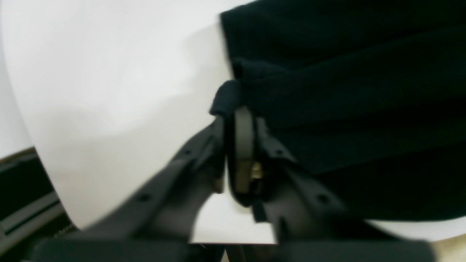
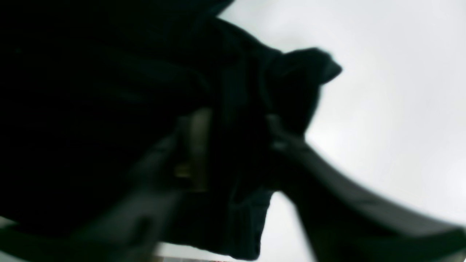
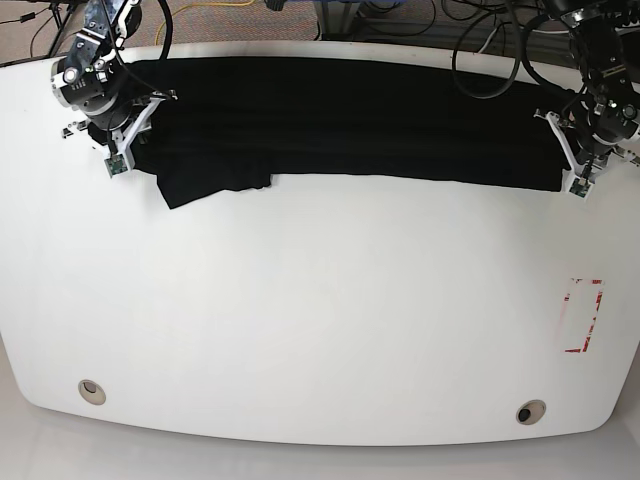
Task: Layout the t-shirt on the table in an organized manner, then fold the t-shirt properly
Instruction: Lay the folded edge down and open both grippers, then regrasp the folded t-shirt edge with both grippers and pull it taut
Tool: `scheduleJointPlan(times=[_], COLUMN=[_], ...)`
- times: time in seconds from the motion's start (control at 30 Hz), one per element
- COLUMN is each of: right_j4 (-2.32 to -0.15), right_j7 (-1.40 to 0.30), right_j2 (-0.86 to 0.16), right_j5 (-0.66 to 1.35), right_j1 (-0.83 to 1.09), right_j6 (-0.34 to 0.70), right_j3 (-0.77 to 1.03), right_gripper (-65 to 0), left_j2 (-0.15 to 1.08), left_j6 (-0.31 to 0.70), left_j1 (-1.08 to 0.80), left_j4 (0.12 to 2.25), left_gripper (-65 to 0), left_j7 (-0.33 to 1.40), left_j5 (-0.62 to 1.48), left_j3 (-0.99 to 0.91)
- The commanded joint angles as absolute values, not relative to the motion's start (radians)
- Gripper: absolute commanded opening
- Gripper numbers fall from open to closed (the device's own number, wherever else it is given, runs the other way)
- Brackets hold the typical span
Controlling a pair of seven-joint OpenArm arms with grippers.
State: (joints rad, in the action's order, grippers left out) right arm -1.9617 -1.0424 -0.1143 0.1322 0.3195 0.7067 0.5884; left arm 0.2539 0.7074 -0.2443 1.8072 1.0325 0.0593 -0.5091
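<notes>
The t-shirt (image 3: pixel 340 120) lies stretched in a long black band along the 12 o'clock edge of the white surface (image 3: pixel 320 320), one sleeve drooping toward 6 o'clock near its 9 o'clock end. At the 3 o'clock end, the left gripper (image 1: pixel 238 109) has its fingers (image 1: pixel 243 145) closed on a bunched corner of cloth. At the 9 o'clock end, the right gripper (image 2: pixel 236 120) has cloth between its fingers (image 2: pixel 198 145) (blurred and dark), which appear partly open around a fold.
</notes>
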Motion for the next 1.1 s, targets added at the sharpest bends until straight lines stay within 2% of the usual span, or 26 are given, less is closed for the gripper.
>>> scheduleJointPlan(times=[0.0, 0.1, 0.17, 0.57, 0.77, 1.07], right_j4=[-1.982, -1.989, -2.009, -1.986, -1.836, -1.636], right_j7=[-1.033, -1.033, -1.033, -1.032, -1.032, -1.023], right_j2=[-0.128, -0.13, -0.13, -0.127, -0.091, -0.116], right_j5=[0.12, 0.127, 0.127, 0.263, 0.268, 0.266], right_j1=[0.326, 0.328, 0.326, 0.194, 0.071, -0.024], right_j6=[0.698, 0.698, 0.698, 0.698, 0.698, 0.698], right_j3=[0.596, 0.596, 0.596, 0.588, 0.587, 0.539], right_gripper=[-23.0, -12.0, -10.1, -11.6, -11.6, -11.7], left_j2=[0.28, 0.282, 0.28, 0.283, 0.283, 0.285], left_j6=[0.698, 0.698, 0.698, 0.698, 0.698, 0.698], left_j1=[-0.249, -0.252, -0.252, -0.222, -0.216, -0.205], left_j4=[1.824, 1.825, 1.827, 1.896, 1.896, 1.896], left_gripper=[-46.4, -31.2, -27.2, -28.3, -28.3, -28.3], left_j7=[1.029, 1.029, 1.029, 1.029, 1.029, 1.027], left_j5=[0.05, 0.05, 0.051, 0.059, 0.059, 0.058], left_j3=[-0.507, -0.506, -0.506, -0.512, -0.536, -0.556])
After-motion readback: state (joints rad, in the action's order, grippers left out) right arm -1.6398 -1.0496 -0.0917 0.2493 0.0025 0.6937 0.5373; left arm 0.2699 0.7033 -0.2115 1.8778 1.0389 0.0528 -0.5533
